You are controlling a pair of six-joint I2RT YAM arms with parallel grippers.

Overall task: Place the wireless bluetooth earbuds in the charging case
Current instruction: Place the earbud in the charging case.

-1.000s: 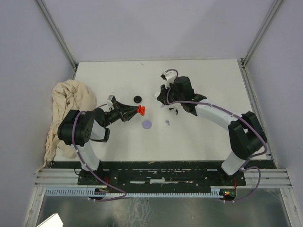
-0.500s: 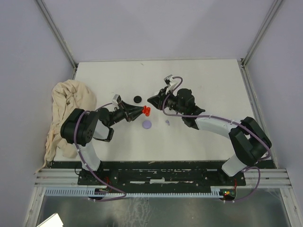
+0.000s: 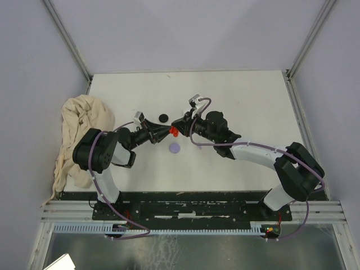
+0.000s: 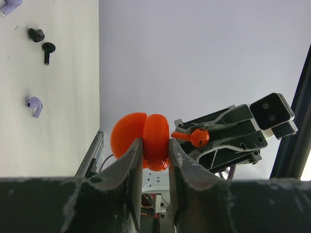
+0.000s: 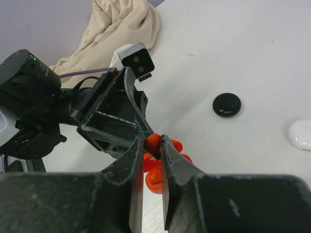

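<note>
My left gripper [image 3: 167, 132] is shut on an open red charging case [image 4: 151, 141], holding it above the table. My right gripper [image 3: 178, 126] is shut on a red earbud [image 5: 155, 142] and holds it right at the case [image 5: 161, 171]. The left wrist view shows the earbud [image 4: 197, 137] in the right gripper's fingers, just beside the case's open side. Two black earbuds [image 4: 42, 41] and a lilac earbud [image 4: 34, 105] lie on the white table [image 3: 253, 101].
A lilac disc [image 3: 175, 148] lies just in front of the grippers and a black disc [image 3: 163, 117] just behind them. A white case [image 5: 301, 134] lies at the right edge of the right wrist view. A beige cloth [image 3: 77, 126] is heaped at the table's left edge.
My right gripper has moved left from the loose earbuds, carrying the red earbud to the case. My left gripper has moved a little right with the case.
</note>
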